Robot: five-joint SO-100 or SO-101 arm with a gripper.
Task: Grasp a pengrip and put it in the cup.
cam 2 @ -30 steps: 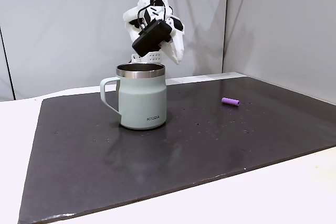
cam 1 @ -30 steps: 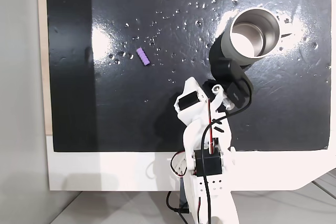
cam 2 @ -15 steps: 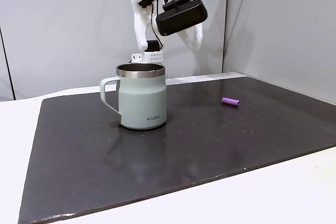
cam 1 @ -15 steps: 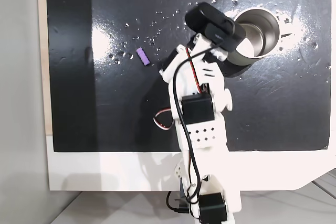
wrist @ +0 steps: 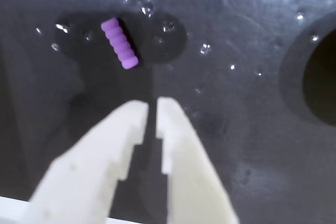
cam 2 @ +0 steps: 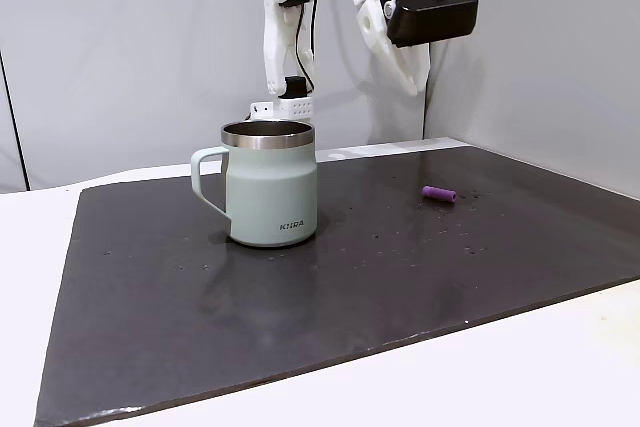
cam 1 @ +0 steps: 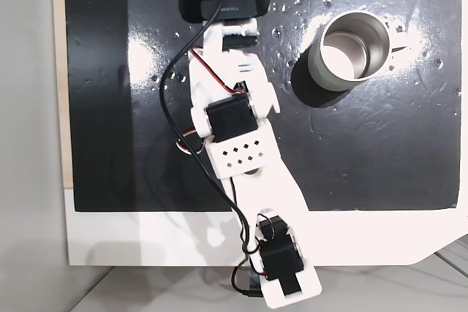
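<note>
Gripper [wrist: 152, 109] position is what has changed most: a second ago I had the arm folded back beside the cup, and now it is stretched out across the dark mat [cam 1: 380, 158], with the head hanging high above the pengrip's side of the tabletop [cam 2: 90, 397]. In the wrist view the two white fingers [wrist: 126, 129] sit nearly together, a thin slit between their tips, clenched on nothing. The pengrip [wrist: 119, 43] lies flat on the mat just ahead of those tips and slightly to their left in that view, its ridges plain, untouched; the side fixed view shows it in the same spot as before [cam 2: 438, 193], well apart from the cup [cam 2: 270, 187]. The cup stands upright where it was, mouth open [cam 1: 349, 47], handle turned away from the pengrip.

I judge the swing over is done and the reach is only beginning. The fingers will need to spread before I bring them down, and the pengrip lies at a slant to them, so I expect a wrist turn too.
</note>
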